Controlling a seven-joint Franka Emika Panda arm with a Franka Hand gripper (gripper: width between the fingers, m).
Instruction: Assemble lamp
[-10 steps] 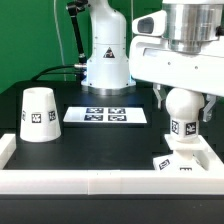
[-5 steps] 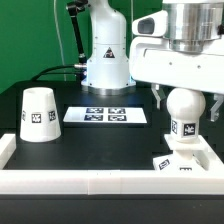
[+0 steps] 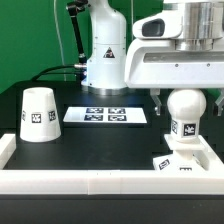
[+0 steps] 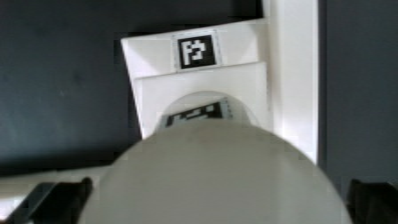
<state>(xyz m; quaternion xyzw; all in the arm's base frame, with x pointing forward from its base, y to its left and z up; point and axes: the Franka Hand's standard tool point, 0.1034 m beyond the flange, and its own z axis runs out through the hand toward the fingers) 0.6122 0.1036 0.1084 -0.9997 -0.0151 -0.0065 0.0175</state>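
1. At the lower right of the exterior view, you have the bulb [image 3: 186, 110] standing upright on its neck on the base [image 3: 178, 163]. The base lies flat on the desk [image 3: 100, 145], tucked into the corner of the white border wall [image 3: 90, 182].
2. Your claw [image 3: 186, 98] hangs over the bulb with its jaws spread. One finger [image 3: 160, 97] stands just beside the ball, not touching it. The wrist view shows the ball filling the space between both fingers.
3. The shade [image 3: 38, 113] sits alone at the exterior view's left, well apart from the rest, to the left of the marker board [image 3: 105, 115].
4. Judged from this, you are on the bulb-to-base step. Whether the neck is fully home cannot be seen.
5. If it needs more turning, close on the ball squarely. Otherwise lift straight up clear of it, then cross to the shade.
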